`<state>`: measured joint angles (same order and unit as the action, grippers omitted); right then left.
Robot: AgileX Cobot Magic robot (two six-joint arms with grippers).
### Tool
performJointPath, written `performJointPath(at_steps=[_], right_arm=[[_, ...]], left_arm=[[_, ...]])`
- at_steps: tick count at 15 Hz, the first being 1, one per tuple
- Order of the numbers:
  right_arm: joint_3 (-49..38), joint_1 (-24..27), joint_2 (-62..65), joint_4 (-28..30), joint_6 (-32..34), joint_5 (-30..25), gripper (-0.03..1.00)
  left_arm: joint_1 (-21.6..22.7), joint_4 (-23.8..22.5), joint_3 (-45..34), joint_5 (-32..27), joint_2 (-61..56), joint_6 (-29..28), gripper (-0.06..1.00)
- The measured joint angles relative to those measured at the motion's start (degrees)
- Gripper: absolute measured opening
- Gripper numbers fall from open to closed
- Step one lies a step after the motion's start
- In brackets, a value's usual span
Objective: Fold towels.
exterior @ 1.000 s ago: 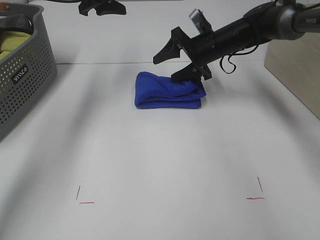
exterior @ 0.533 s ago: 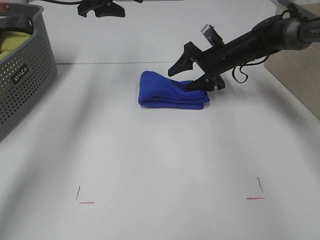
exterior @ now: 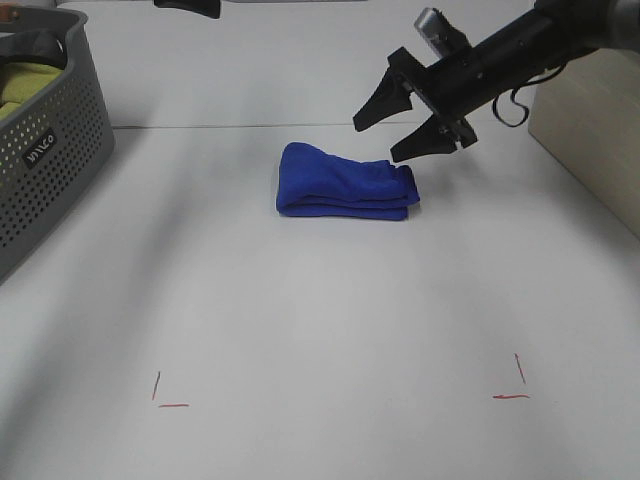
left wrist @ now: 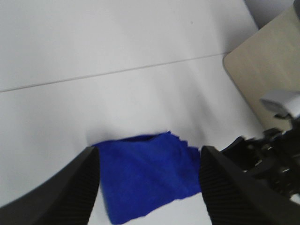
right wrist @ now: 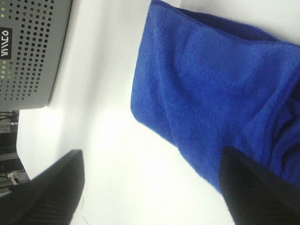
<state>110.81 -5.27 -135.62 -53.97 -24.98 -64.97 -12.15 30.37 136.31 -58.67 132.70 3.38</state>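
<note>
White and bare over most of its face, the counter (exterior: pixel 330 320) carried a single royal-blue towel (exterior: pixel 345 182) near its middle, toward the far side. The towel lay folded into a thick, compact bundle, its layers stacked and showing as rounded edges along the near side, with a soft rumple at the end nearest the right arm. Its nap looked dense and fuzzy in the right wrist view (right wrist: pixel 220 89).

Just above and beyond that rumpled end hung the right gripper (exterior: pixel 396 128), its black fingers (exterior: pixel 428 142) spread wide apart and holding nothing, clear of the cloth. The left gripper (left wrist: pixel 147 187) looked down on the towel (left wrist: pixel 150 176) from higher up, its fingers (left wrist: pixel 61 197) also spread wide with nothing between them, the towel showing in the gap.

Well off to the side away from the right fingers stood a grey perforated basket (exterior: pixel 50 170) with something yellow-green (exterior: pixel 22 85) inside it. A pale wooden panel (exterior: pixel 590 140) stood at the opposite edge, behind the right arm. Small red corner marks (exterior: pixel 165 395) sat on the near part of the counter, another (exterior: pixel 512 385) opposite. Nothing lay between the fingers and the towel.
</note>
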Motion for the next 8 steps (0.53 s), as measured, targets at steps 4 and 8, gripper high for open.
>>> performJointPath(at_steps=[4,8], right_arm=[[0.0,0.0,7.73,12.89,7.91,-4.01,0.75],[-1.2,0.0,18.91,23.95,14.61,-4.18,0.75]], left_arm=[[0.0,-9.74,0.0,-10.2,-4.47,-1.15,0.6],[0.0,-16.39,-2.86,-10.71,-13.29,-1.66,0.6]])
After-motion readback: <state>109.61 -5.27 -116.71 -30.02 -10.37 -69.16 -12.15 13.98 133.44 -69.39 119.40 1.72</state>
